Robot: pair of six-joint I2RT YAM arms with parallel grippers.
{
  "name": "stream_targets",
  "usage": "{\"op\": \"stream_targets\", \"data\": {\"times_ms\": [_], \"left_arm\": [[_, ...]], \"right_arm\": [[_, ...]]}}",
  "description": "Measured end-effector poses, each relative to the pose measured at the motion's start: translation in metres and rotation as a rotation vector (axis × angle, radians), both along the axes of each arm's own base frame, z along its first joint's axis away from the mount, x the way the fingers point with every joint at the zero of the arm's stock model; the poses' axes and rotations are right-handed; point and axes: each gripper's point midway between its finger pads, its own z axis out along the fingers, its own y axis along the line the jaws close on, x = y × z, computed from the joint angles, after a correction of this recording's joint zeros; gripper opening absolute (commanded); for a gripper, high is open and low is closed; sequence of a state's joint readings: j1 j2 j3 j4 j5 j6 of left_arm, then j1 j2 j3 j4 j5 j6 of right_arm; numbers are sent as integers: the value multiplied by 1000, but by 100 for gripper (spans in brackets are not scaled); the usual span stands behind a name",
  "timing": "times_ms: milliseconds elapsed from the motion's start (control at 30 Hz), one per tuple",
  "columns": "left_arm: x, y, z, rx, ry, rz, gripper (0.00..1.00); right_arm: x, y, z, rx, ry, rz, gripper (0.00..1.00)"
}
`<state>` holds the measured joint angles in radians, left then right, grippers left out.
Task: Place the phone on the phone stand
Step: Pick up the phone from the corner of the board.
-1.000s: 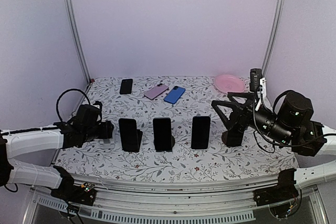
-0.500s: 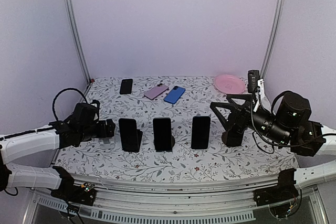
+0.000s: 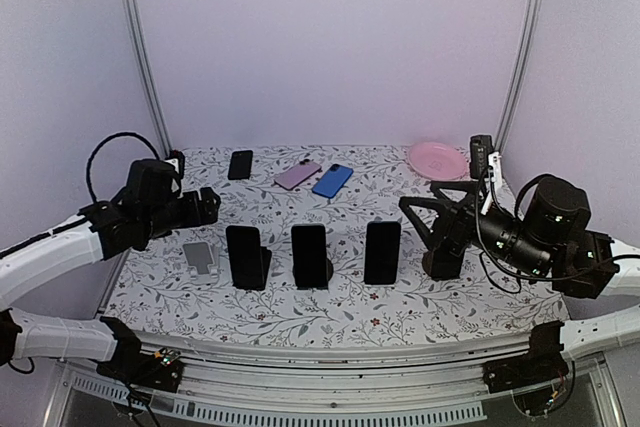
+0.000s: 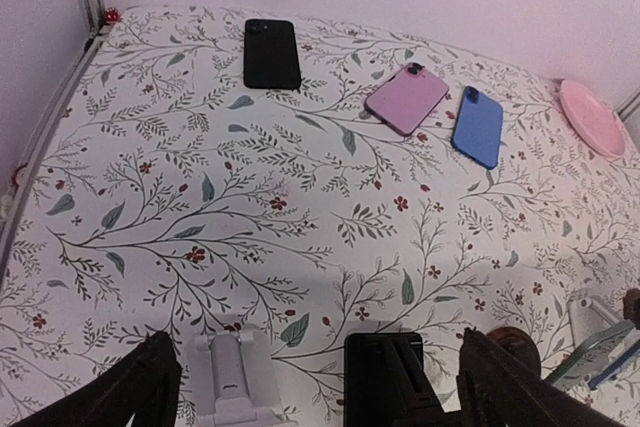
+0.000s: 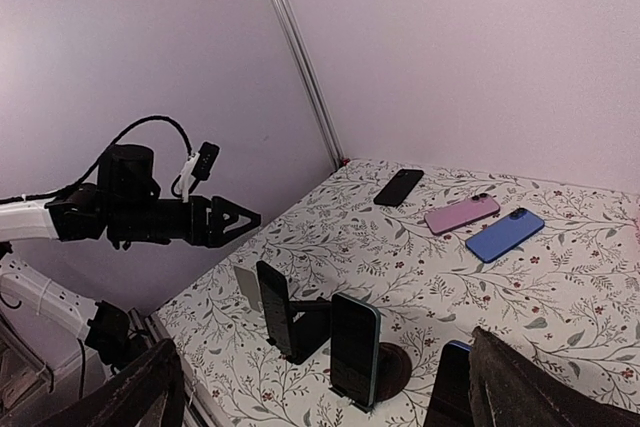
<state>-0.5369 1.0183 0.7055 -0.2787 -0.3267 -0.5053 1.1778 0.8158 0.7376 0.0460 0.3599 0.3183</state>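
An empty pale grey phone stand (image 3: 200, 257) stands at the front left, also in the left wrist view (image 4: 232, 377). Three phones lie flat at the back: black (image 3: 240, 164), pink (image 3: 297, 175) and blue (image 3: 331, 180). My left gripper (image 3: 208, 205) is open and empty, hovering above and behind the grey stand, well short of the black phone (image 4: 271, 53). My right gripper (image 3: 418, 219) is open and empty, held above the table at the right, facing the row of stands.
Three dark phones stand upright on stands in a row (image 3: 245, 255), (image 3: 310, 255), (image 3: 382, 252). A dark stand-like object (image 3: 445, 259) sits below my right gripper. A pink plate (image 3: 436, 159) lies at the back right. Metal frame posts flank the back corners.
My left gripper has risen and moved back and away from the grey stand, which now shows in full. The right arm has barely moved.
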Motion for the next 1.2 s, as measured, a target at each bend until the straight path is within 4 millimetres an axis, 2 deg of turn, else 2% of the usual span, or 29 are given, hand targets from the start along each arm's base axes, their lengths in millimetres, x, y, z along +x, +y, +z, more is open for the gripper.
{"op": "stream_targets", "data": {"times_ms": [133,200,433,700,833,1000,1200], "left_arm": [[20,-10,16,17,-15,-12,97],[31,-15,16,29,-6,-22,97],[80,-31,-14,82,89,-71,96],[144,-41,-31,96,123,-91,96],[176,-33,-49,111,149,-68,96],[222,-13,-74,115,186,-14,96],[277,4,-116,146,242,42,96]], "right_arm": [[1,2,-3,-10,4,-1,99],[2,3,-5,-16,5,-1,99],[4,4,-8,-31,3,-13,99],[6,5,-11,-54,-6,-23,99],[6,5,-9,-53,-8,-23,99],[6,6,-9,-57,-6,-22,99],[6,8,-2,-56,-6,-17,99]]}}
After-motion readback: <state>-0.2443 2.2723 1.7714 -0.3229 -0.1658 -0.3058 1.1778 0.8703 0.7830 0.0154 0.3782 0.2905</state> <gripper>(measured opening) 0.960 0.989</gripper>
